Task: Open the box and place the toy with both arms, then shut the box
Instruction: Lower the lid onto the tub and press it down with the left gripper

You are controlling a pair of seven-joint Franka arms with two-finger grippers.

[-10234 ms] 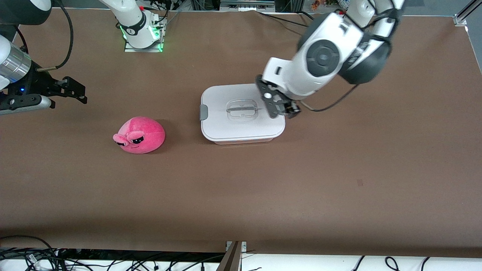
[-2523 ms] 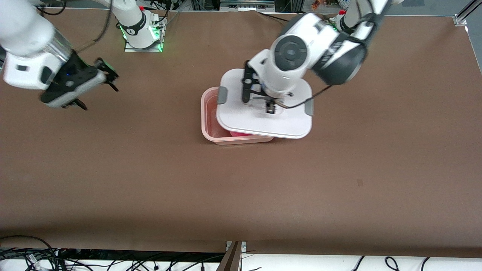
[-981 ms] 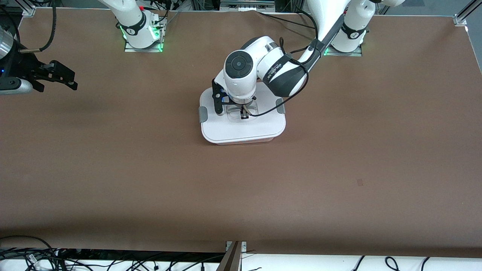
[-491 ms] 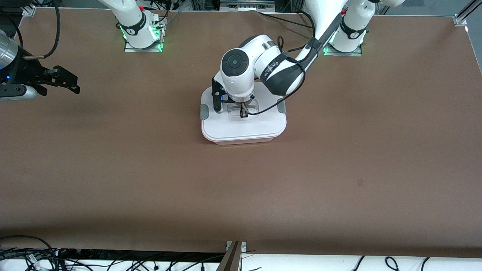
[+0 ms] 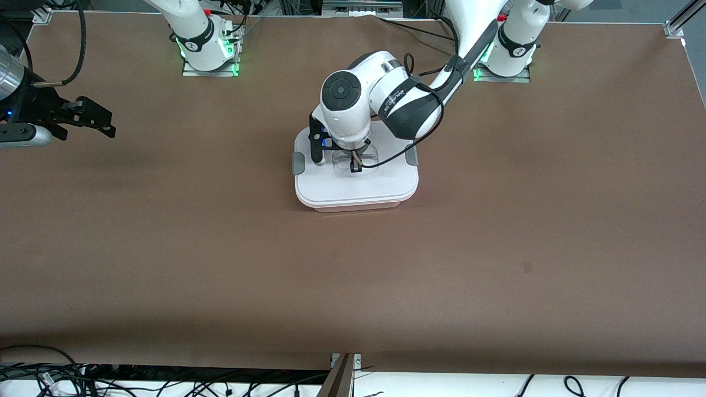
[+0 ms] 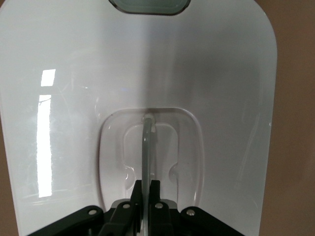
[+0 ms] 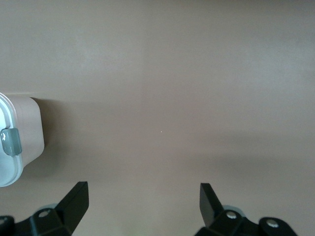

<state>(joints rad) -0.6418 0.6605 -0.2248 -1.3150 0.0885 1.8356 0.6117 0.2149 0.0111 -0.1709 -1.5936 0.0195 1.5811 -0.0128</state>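
The rounded-rectangular translucent pale pink plastic box (image 5: 356, 207) stands on the brown table (image 5: 496, 248), about midway between the two arms' ends and nearer the robots' bases than the front camera. Its white lid (image 5: 380, 184) lies flat on the tub, with one grey side clip (image 5: 298, 164) toward the right arm's end and another grey side clip (image 5: 411, 155) toward the left arm's end. The toy is not visible in any view.

The left gripper (image 5: 354, 164) points straight down over the middle of the lid. In the left wrist view its black fingers (image 6: 132, 209) are pressed together on the clear recessed handle (image 6: 147, 147), pinching the thin upright bar between them.

The right gripper (image 5: 91, 117) hangs over bare table at the right arm's end, well apart from the box; this arm waits. In the right wrist view its two black fingertips (image 7: 76, 196) stand spread wide, with nothing between them, and a corner of the box with one grey clip (image 7: 11, 141) shows at the edge.
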